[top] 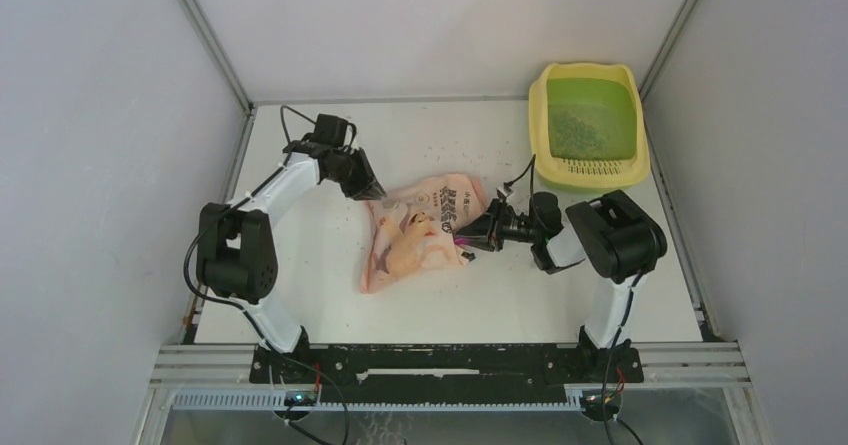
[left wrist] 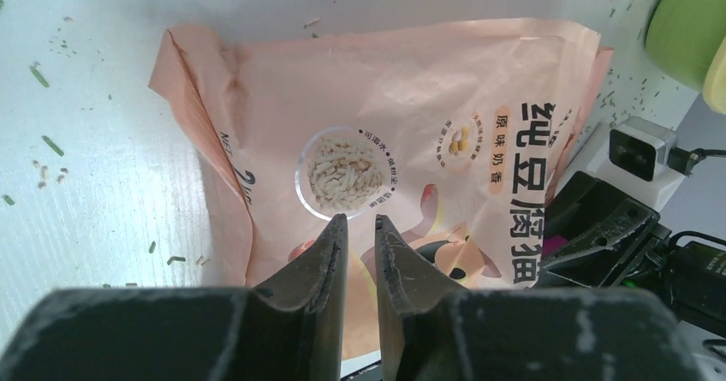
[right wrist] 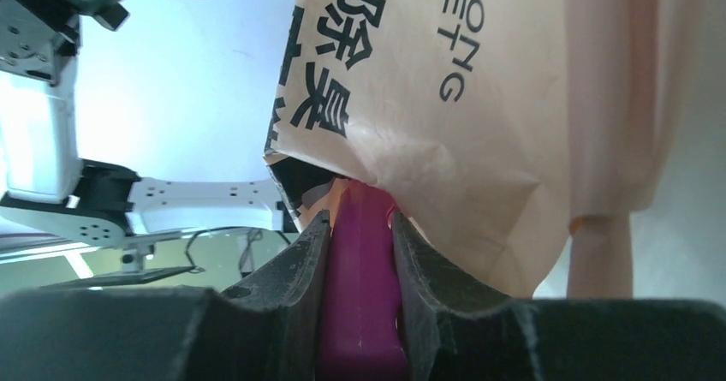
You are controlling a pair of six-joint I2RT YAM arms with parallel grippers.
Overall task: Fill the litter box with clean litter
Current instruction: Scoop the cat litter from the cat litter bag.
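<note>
The litter box (top: pixel 590 170), pale yellow with a green basin, stands at the back right. A thin layer of litter (top: pixel 575 130) lies in it. Its green corner also shows in the left wrist view (left wrist: pixel 693 21). My right gripper (top: pixel 462 235) is shut on the handle of the magenta scoop (right wrist: pixel 364 295). The scoop's head is hidden inside the mouth of the peach-pink bag (right wrist: pixel 479 98). The bag (top: pixel 420 230) lies flat mid-table. My left gripper (top: pixel 368 190) hovers over the bag's far-left corner. Its jaws (left wrist: pixel 360 220) stand a narrow gap apart with nothing between them.
Loose granules (left wrist: pixel 51 145) are scattered on the white table around the bag and toward the litter box. Grey walls enclose the table on the left, back and right. The right arm's body (top: pixel 615 235) sits just in front of the litter box.
</note>
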